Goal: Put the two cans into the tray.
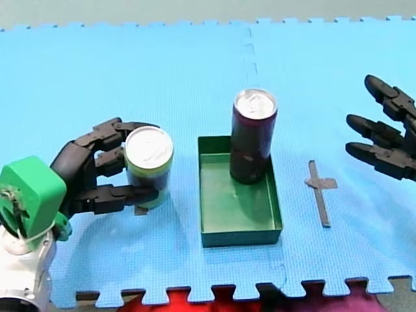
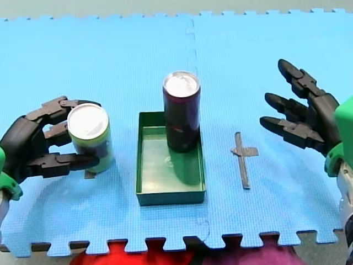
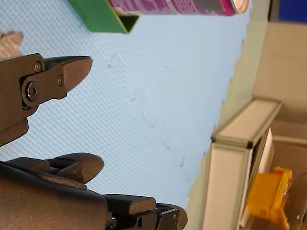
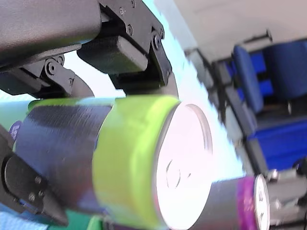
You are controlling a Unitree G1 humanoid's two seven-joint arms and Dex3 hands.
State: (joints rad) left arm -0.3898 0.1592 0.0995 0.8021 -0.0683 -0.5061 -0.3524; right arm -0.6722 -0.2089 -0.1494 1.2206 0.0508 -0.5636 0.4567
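A can with a lime-green band (image 1: 148, 170) is left of the green tray (image 1: 240, 235), and my left hand (image 1: 154, 160) is shut on it, fingers behind and thumb in front. The second wrist view shows that can (image 4: 124, 158) up close between the black fingers (image 4: 120, 52). I cannot tell whether it touches the mat. A dark purple can (image 1: 252, 140) stands upright inside the tray at its far end. My right hand (image 2: 270, 95) is open, above the mat to the right of the tray, holding nothing.
Blue foam mat (image 1: 162, 71) covers the surface; its toothed front edge (image 1: 195, 294) lies near me. A grey tape cross (image 1: 320, 188) lies between the tray and the right hand. The first wrist view shows the tray corner (image 3: 103, 17) and a cabinet (image 3: 235, 158) beyond the mat.
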